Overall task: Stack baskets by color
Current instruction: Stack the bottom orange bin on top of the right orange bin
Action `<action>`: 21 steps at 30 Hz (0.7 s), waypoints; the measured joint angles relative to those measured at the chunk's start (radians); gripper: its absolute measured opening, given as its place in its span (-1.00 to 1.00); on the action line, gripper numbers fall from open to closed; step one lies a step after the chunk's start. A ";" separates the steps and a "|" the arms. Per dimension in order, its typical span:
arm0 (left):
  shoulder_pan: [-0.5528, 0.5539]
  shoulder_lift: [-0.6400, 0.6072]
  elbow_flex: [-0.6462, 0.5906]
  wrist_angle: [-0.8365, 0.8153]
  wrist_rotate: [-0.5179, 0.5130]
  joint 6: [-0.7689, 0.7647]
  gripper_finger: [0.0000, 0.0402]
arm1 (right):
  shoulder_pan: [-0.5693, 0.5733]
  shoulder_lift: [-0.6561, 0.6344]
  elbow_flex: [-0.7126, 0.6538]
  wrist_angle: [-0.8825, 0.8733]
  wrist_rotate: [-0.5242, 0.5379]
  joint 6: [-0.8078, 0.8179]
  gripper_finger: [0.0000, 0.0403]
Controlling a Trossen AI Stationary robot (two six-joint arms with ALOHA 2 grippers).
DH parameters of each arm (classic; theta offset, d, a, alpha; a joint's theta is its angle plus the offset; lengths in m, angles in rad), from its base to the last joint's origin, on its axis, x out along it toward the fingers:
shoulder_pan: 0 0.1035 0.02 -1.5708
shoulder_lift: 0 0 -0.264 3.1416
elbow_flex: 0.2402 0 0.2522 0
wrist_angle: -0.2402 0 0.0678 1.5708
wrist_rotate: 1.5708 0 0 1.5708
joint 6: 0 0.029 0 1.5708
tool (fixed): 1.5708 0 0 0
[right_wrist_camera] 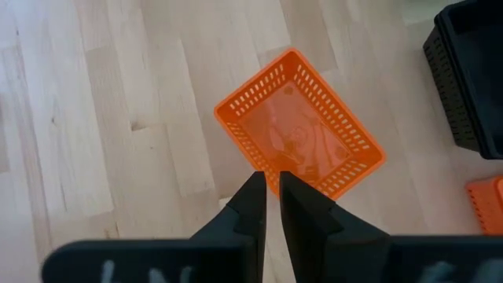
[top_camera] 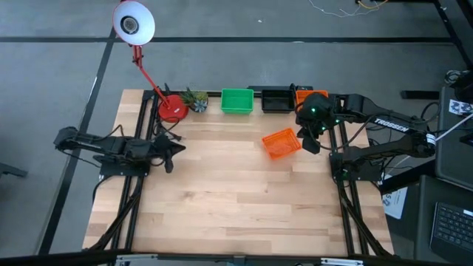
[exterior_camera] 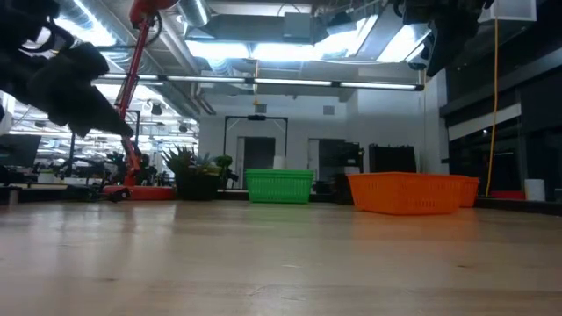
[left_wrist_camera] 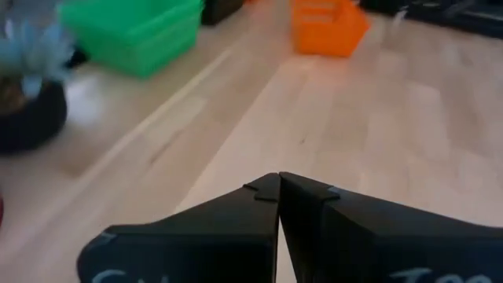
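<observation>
1. Right claw (right_wrist_camera: pixel 267 192): fingers nearly together with a thin gap between them, hanging over the rim of the loose orange basket (right_wrist_camera: pixel 300 124). That rim does not sit in the gap; it is well below the fingertips. In the low view the basket rests flat on the counter (top_camera: pixel 222 199), so it is not lifted.

2. Loose orange basket: seen from above it lies skewed, in open counter at about 2 o'clock from centre, apart from the back row.

3. Back row, along the 12 o'clock edge: a green basket (top_camera: pixel 236 100) toward 12 o'clock, a black basket (top_camera: pixel 276 99) just beside it toward 1 o'clock, and a second orange basket (top_camera: pixel 301 94) partly under the right arm. Whether any of these is already a stack of several cannot be told.

4. Left claw (left_wrist_camera: pixel 279 196): closed, holding nothing, parked at about 9 o'clock, well apart from every basket.

5. Assessment: colours appear already grouped along the back edge. One orange basket remains outstanding; it needs to go onto its orange mate near 1 o'clock. Task judged late-stage, not complete.

6. Non-task items at about 11 o'clock: desk lamp (top_camera: pixel 171 108) and small plant (top_camera: pixel 196 99), undisturbed.
</observation>
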 joint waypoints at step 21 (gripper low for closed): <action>-0.046 -0.065 -0.004 0.017 0.001 0.144 -1.00 | 0.006 0.001 -0.312 0.394 -0.334 -0.151 -0.69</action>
